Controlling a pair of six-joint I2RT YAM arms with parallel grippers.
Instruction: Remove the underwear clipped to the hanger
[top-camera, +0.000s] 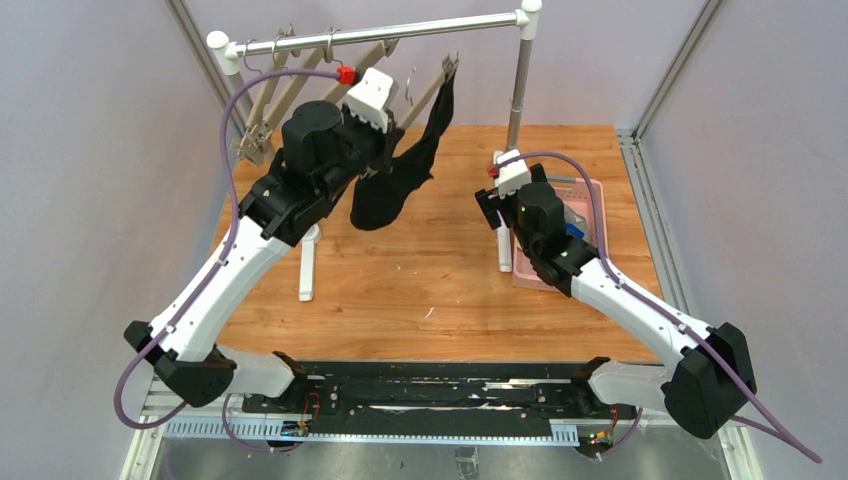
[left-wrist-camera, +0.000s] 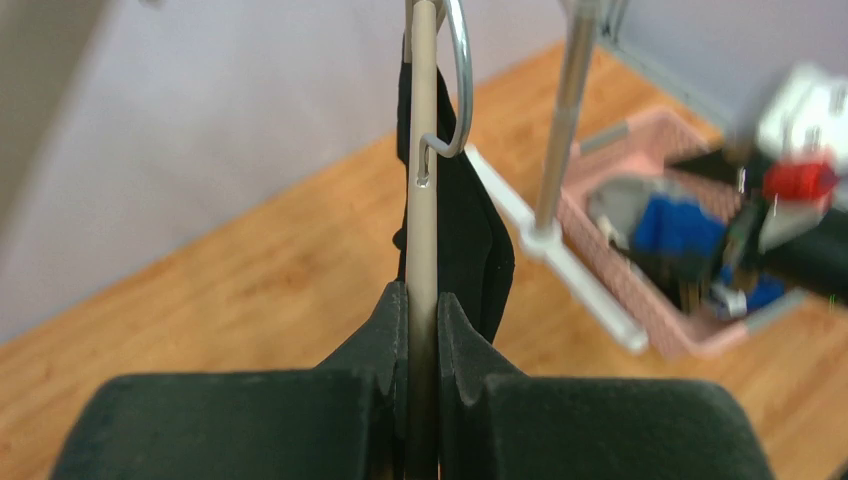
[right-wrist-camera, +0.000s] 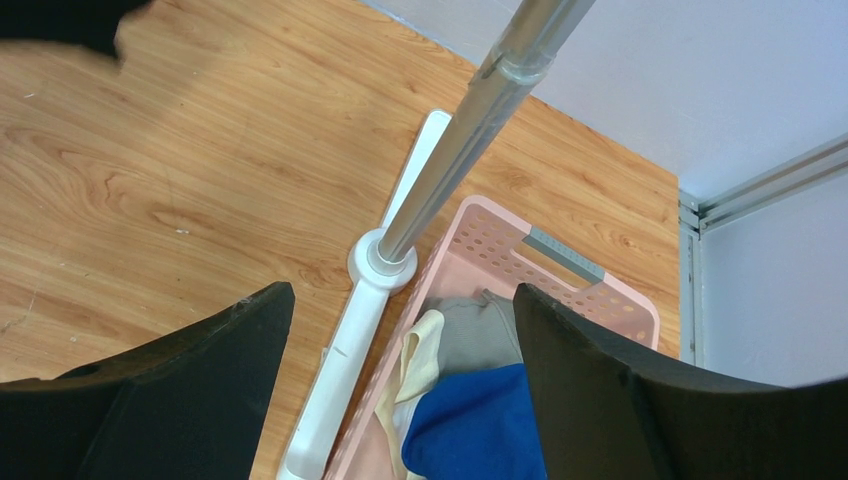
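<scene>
The black underwear (top-camera: 395, 190) hangs from a clip on the beige hanger (top-camera: 290, 85) under the rack's rail. My left gripper (top-camera: 390, 140) is at the hanger beside it. In the left wrist view my left gripper (left-wrist-camera: 423, 295) is shut on a beige hanger bar (left-wrist-camera: 423, 150), with the black underwear (left-wrist-camera: 475, 240) just behind and a wire clip (left-wrist-camera: 455, 90) above. My right gripper (top-camera: 497, 203) is open and empty, and in the right wrist view the right gripper (right-wrist-camera: 402, 290) hovers above the pink basket (right-wrist-camera: 560, 262), which holds the grey underwear (right-wrist-camera: 480, 335) and the blue underwear (right-wrist-camera: 480, 425).
The rack's metal pole (right-wrist-camera: 470, 130) and white foot (right-wrist-camera: 350, 350) stand right beside the basket's left wall. A cream cloth (right-wrist-camera: 425, 350) lies in the basket too. The other rack foot (top-camera: 307, 262) is at the left. Frame posts border the wooden table (top-camera: 440, 280).
</scene>
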